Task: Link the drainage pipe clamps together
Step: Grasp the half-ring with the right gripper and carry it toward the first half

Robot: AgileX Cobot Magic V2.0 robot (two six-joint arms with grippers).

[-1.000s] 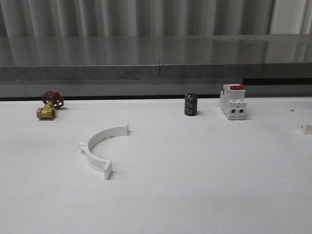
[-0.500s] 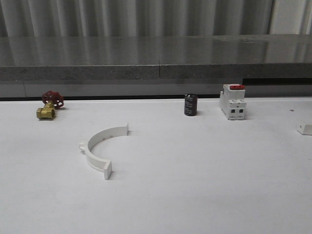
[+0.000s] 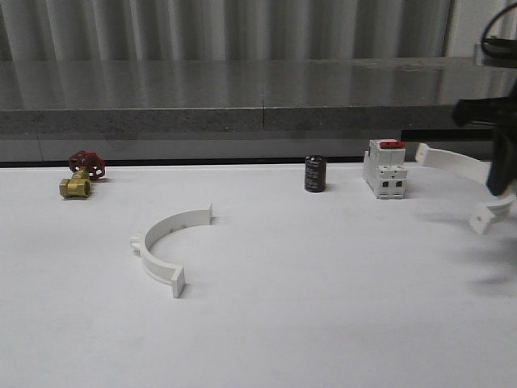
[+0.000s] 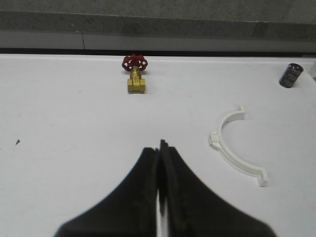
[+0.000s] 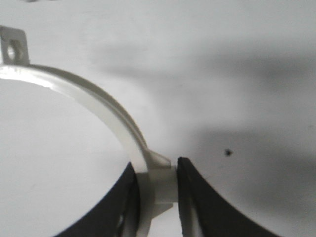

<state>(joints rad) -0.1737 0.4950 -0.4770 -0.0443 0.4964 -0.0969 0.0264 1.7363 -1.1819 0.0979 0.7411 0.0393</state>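
Note:
One white drainage pipe clamp half [image 3: 166, 239] lies flat on the table left of centre, its open side facing right; the left wrist view has it too [image 4: 232, 143]. My left gripper [image 4: 160, 148] is shut and empty, hovering well short of that half. At the far right my right gripper [image 3: 499, 179] is shut on the second clamp half [image 3: 459, 167], held above the table near the breaker. In the right wrist view the fingers [image 5: 190, 182] pinch the middle boss of that half [image 5: 94, 98], whose arc curves away to a flange tab.
A brass valve with a red handwheel [image 3: 81, 175] sits at the back left. A black cylinder [image 3: 315, 174] and a white breaker block with a red switch [image 3: 385, 168] stand at the back centre-right. A grey ledge [image 3: 258, 113] runs behind the table.
The right arm has come into the front view from the right, carrying the second clamp half left and up. The clamp half on the table and the other objects have not moved.

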